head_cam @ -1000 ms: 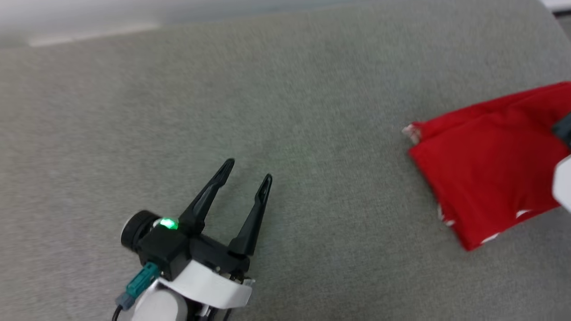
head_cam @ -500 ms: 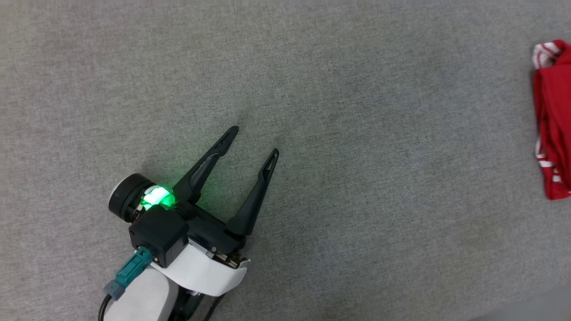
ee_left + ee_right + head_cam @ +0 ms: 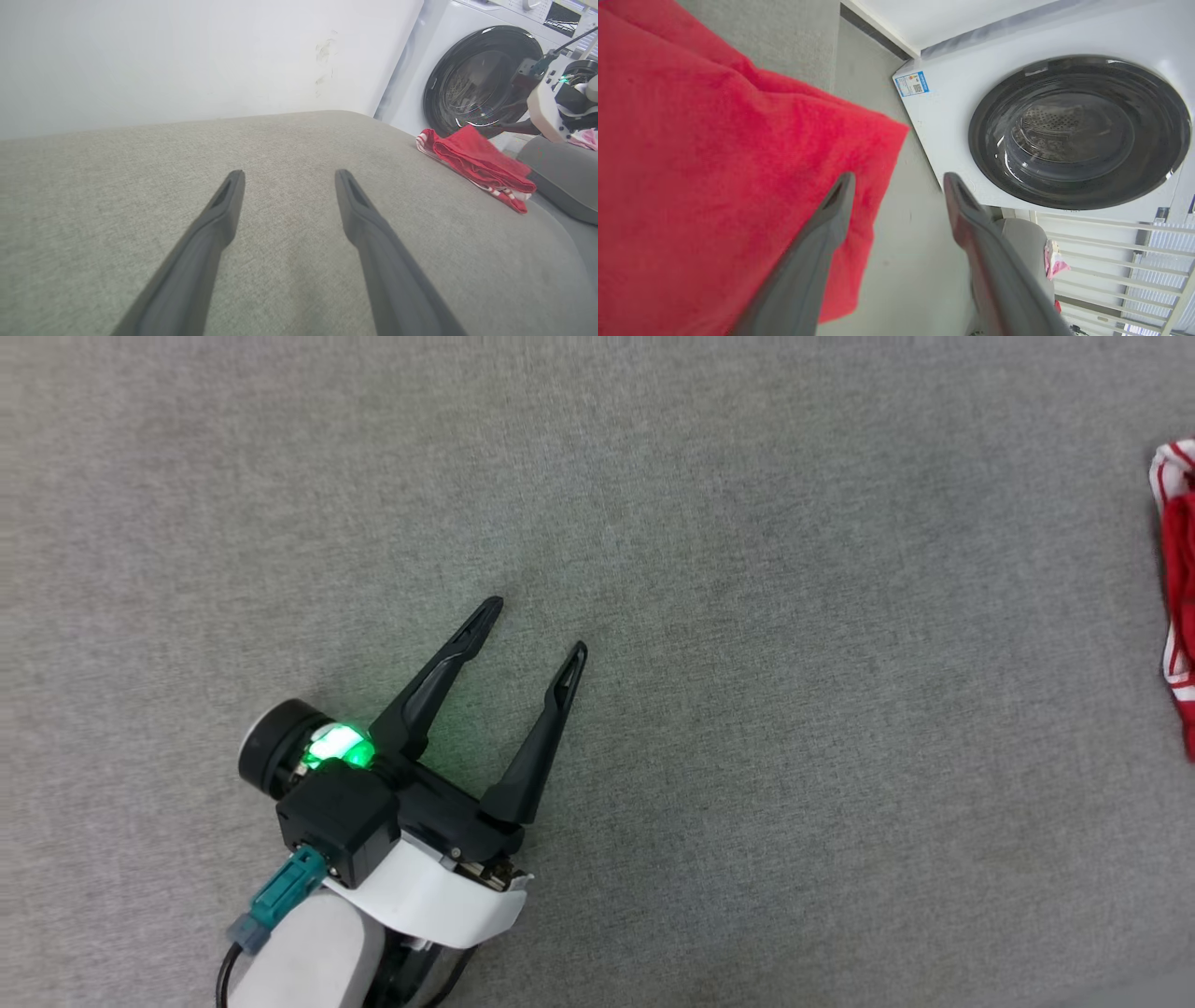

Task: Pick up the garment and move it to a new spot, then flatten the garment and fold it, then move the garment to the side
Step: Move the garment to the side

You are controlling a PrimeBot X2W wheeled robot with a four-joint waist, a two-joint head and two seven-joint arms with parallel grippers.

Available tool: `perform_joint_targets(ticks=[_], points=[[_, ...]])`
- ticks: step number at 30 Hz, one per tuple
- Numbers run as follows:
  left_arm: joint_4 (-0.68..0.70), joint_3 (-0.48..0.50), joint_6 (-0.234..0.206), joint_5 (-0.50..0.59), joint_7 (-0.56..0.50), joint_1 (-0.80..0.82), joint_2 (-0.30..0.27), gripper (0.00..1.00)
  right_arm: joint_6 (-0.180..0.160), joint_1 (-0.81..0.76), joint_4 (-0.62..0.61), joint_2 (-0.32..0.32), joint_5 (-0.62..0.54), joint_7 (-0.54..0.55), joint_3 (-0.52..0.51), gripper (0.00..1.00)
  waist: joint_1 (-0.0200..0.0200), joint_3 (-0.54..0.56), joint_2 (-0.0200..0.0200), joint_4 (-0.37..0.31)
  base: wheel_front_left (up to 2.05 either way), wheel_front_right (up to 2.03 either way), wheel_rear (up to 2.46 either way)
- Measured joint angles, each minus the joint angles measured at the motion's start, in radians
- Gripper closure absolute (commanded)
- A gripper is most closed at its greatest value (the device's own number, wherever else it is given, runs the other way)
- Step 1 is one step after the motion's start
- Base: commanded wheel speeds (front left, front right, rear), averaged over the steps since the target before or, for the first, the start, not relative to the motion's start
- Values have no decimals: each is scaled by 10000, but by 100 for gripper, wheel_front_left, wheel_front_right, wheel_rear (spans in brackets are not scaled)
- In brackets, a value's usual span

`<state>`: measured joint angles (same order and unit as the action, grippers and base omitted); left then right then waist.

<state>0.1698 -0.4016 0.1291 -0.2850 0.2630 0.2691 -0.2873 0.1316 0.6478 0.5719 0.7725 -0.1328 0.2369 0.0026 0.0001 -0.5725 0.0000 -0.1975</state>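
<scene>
Grey cushion point(image 3: 747, 616) | garment point(image 3: 476, 161) well right of left fingers point(image 3: 546, 728), parted, empty | right fingers point(image 3: 822, 233) parted at garment's edge

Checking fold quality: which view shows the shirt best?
Left wrist view: the whole folded shirt lies on the grey surface, with its outline and stripe trim visible. The head view catches a sliver of it at the right border. The right wrist view gives a close, cropped patch of red cloth.

head view overhead, wrist views low, all sharing garment point(image 3: 472, 156)
</scene>
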Motion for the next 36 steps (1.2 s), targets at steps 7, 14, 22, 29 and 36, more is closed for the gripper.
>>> perform_joint_targets(ticks=[7, 14, 22, 29, 36], points=[[-192, 341, 0, -272, 0, -405, 514, 0, -2, 80, -961, -731, -234, -629, -453, 0, -1, 1041, 0, 203, 0, 0, 0], [-460, 1546, -4, -178, 0, -1280, 968, 0, -6, -597, -2646, -2111, 385, -1478, -562, 0, -1, 2532, 0, 559, 0, 0, 0], [-709, 2640, -322, 614, 0, -2271, 1127, 0, -4, -2168, -5216, -3726, 1452, -2015, -531, 0, -3, 4074, 1, 1160, 0, 0, 0], [-872, 3087, -309, 702, 0, -2732, 1419, 0, -6, -4149, -6613, -5549, 1981, -2387, -644, 0, -3, 4831, 0, 1757, 0, 0, 0], [-1139, 3321, -215, 746, 0, -3079, 1618, 0, -6, -5541, -6497, -6596, 2541, -3285, -589, 0, -3, 5251, 0, 2013, 0, 0, 0]])
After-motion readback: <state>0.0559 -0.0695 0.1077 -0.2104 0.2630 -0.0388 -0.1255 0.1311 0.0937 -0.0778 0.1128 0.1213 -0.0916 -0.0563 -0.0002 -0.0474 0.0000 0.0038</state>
